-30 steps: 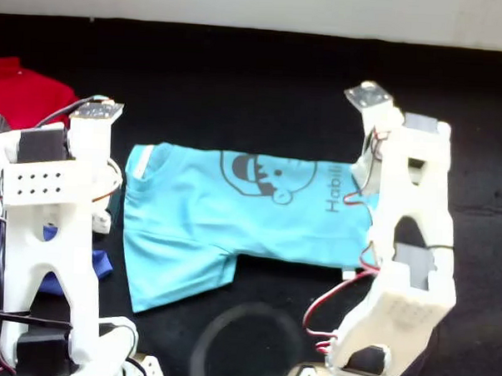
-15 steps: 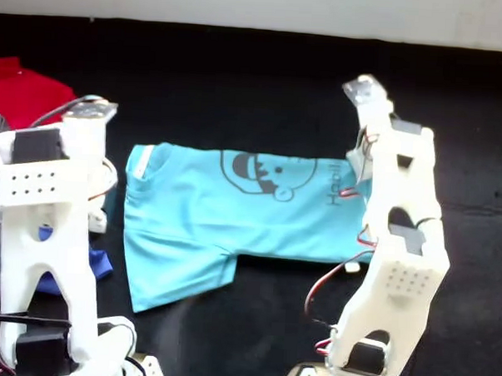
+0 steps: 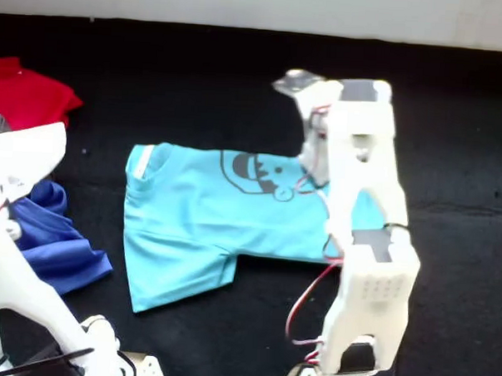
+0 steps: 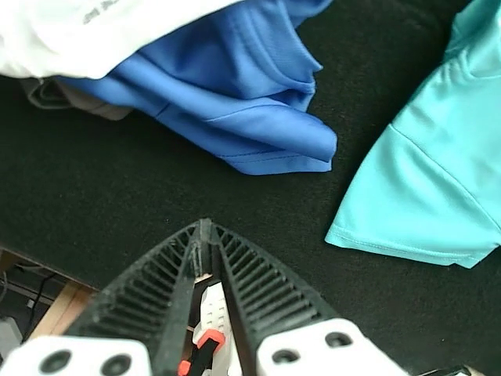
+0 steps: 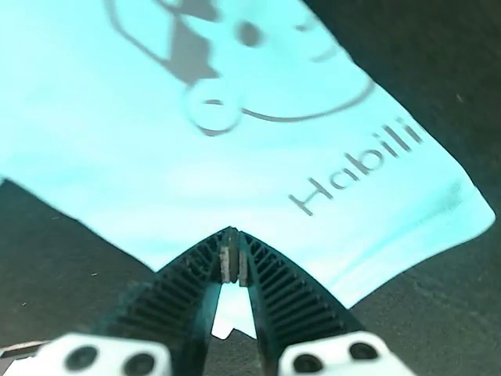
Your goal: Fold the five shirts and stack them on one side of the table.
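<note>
Swinging in over the teal shirt (image 3: 200, 215), the right gripper (image 5: 232, 262) is clenched on nothing.
The left gripper (image 4: 205, 231), also clenched and empty, has pulled back beside the blue shirt (image 4: 235, 94); no fold is underway.

White plastic arms (image 3: 364, 185), red cables (image 3: 296, 302), black ribbed jaws on screw-holed white bases.

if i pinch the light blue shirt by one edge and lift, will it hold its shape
Probably not: the light blue shirt lies thin and flat, so it would likely drape from a pinch. Pushed, it may bunch up like the crumpled dark blue shirt.
</note>
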Robot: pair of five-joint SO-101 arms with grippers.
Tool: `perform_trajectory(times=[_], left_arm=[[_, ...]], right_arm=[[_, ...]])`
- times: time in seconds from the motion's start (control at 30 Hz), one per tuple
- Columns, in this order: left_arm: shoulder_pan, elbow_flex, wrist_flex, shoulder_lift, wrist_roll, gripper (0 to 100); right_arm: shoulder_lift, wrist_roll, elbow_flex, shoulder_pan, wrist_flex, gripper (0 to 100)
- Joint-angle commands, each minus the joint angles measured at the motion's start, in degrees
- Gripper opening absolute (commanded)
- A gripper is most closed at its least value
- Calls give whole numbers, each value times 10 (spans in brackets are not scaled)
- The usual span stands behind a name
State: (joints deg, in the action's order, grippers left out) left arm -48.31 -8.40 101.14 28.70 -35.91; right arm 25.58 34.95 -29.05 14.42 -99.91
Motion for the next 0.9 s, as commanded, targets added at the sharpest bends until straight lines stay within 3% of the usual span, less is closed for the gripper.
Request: perform_trajectory(times=[0.0, 0.2, 0.4, 0.47, 0.87], left_arm=[[-34, 18, 4, 14, 3, 10], [-52, 17, -23, 13, 3, 11], [-51, 17, -23, 13, 3, 12], [-51, 17, -20, 13, 3, 12], [-50, 17, -19, 13, 3, 13]], right_arm=[[-95, -14, 64, 90, -13, 6], [-230, -63, 273, 268, 29, 14], [-250, -106, 409, 405, 137, 228], [-238, -106, 429, 443, 166, 237], [-123, -107, 434, 548, 284, 235]])
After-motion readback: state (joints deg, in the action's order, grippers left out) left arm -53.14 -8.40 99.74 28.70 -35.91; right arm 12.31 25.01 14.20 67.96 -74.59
